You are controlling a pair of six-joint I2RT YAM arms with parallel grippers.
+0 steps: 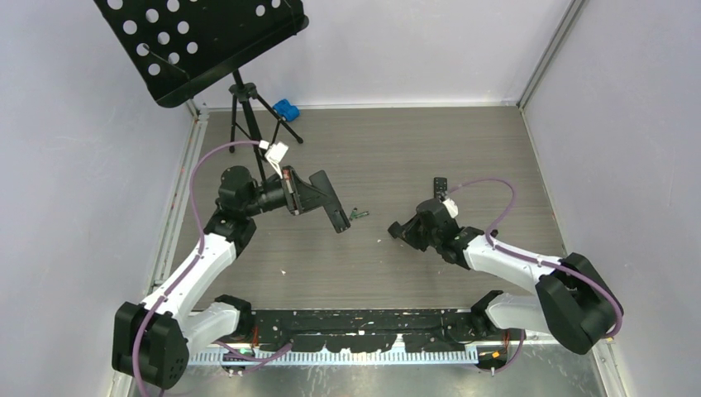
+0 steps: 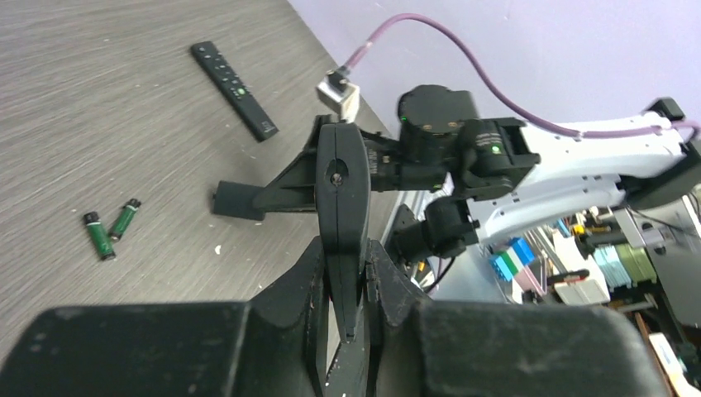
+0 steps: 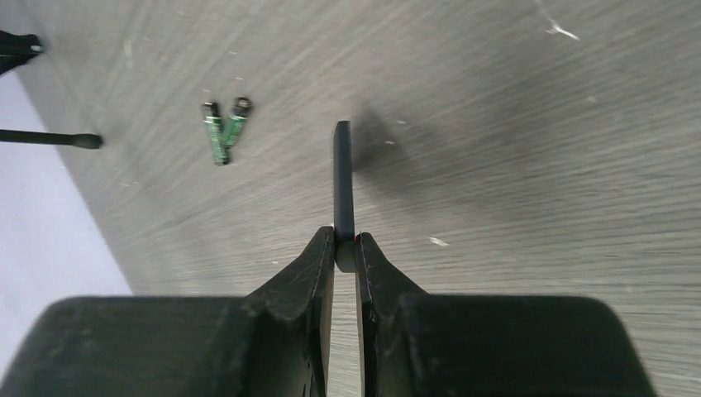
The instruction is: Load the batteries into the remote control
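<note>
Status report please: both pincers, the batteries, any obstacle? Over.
Left pincer shut on black object. Right pincer shut on thin black cover. Two green batteries loose on table, not loaded. Nothing covers them.

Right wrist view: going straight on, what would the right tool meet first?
Probably bare table; the right tool, shut on a thin black cover, aims clear of the two green batteries.

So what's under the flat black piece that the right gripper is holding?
Only bare table and the shadow of the flat black piece. The two green batteries lie off to one side, not under it. The right gripper covers the table directly below itself.
</note>
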